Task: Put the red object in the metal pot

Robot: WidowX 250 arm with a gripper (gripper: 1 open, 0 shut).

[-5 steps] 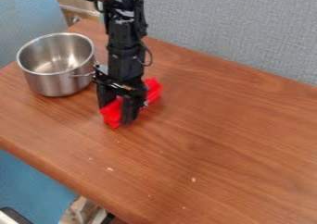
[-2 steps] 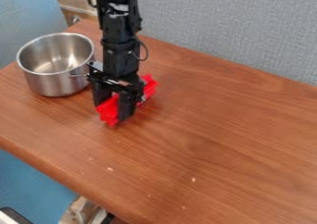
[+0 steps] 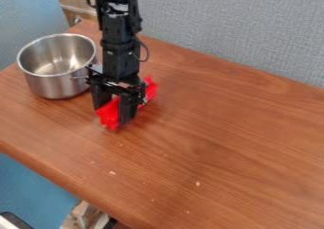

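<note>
Nearest to the camera is the front part of one brown wooden table [image 3: 215,167] with a visible grain; some small pale specks lie on this bare part of the surface. At the lower edge of the picture, under the table edge, a little piece of a light-coloured frame [image 3: 86,217] can be seen.

In the middle of the table stands one black robot arm [image 3: 117,34], coming down from the top of the picture and pointing almost straight down. Its one black gripper [image 3: 117,104] is closed on one bright red bar-shaped plastic block [image 3: 127,108]. The two black fingers [image 3: 101,94] stand on both sides of the block, and red shows between and beside them. The lower end of the block is at the table surface or just above it; I cannot tell if it touches.

Behind and to the left there is one round shiny silver metal pot [image 3: 53,66] with straight sides. It stands upright on the table, near the arm but apart from the red block. Inside it only the bright metal bottom can be seen.

Farthest away there is one grey-blue wall [image 3: 241,25] with a rough texture.
</note>
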